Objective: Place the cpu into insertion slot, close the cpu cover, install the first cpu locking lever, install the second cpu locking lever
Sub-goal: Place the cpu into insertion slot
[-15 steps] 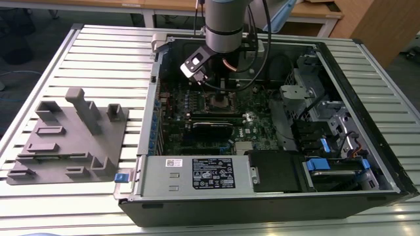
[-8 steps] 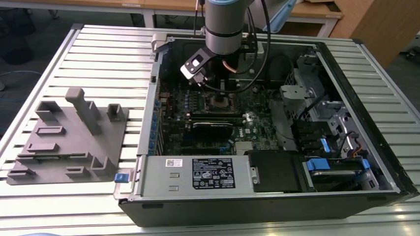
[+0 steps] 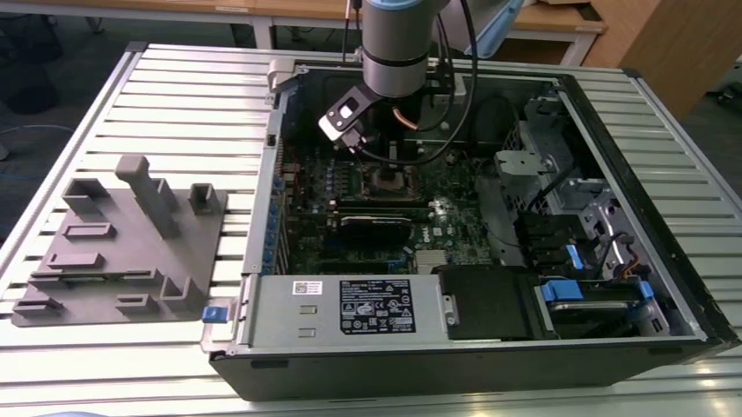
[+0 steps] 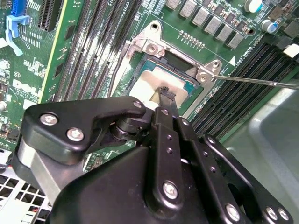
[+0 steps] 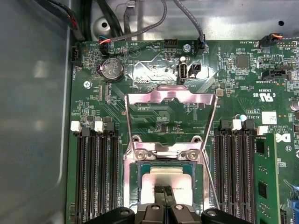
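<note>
Here the gripper, its fingers closed together on nothing, hangs with its tips at or just above the metal top of the cpu, which lies flat within the insertion slot; whether they touch cannot be told. The cpu cover stands swung open beyond the slot, and a thin locking lever extends free beside it. Probable hazard: downward pressure from the tips on a chip not squarely seated could bend the socket contacts.
</note>
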You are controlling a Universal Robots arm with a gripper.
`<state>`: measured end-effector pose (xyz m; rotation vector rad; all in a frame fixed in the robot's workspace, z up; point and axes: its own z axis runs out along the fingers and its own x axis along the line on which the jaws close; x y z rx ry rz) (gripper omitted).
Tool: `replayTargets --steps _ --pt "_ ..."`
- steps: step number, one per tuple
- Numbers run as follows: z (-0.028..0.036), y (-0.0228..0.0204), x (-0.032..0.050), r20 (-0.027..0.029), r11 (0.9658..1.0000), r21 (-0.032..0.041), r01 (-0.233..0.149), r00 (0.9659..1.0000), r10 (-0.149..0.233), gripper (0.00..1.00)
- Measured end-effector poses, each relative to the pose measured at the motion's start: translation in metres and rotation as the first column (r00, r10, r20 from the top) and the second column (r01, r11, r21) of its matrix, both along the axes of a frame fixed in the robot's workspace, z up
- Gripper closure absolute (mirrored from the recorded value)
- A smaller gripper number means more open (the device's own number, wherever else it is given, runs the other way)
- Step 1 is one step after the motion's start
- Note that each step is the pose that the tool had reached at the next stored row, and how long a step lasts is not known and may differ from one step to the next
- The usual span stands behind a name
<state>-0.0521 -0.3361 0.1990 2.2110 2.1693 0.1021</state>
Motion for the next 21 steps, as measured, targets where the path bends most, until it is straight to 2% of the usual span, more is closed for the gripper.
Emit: replayTargets --steps 6,16,21 --pt "0.0004 0.0002 0.0001 0.0010 1.0000 0.0013 0.000 1.0000 0.000 0.89" --pt "0.0187 0.0001 0.0001 0.0004 1.0000 0.0006 0.000 1.0000 0.000 0.89" --pt "0.0212 0.0001 0.0001 0.0006 1.0000 0.0009 0.000 1.0000 0.000 0.89"
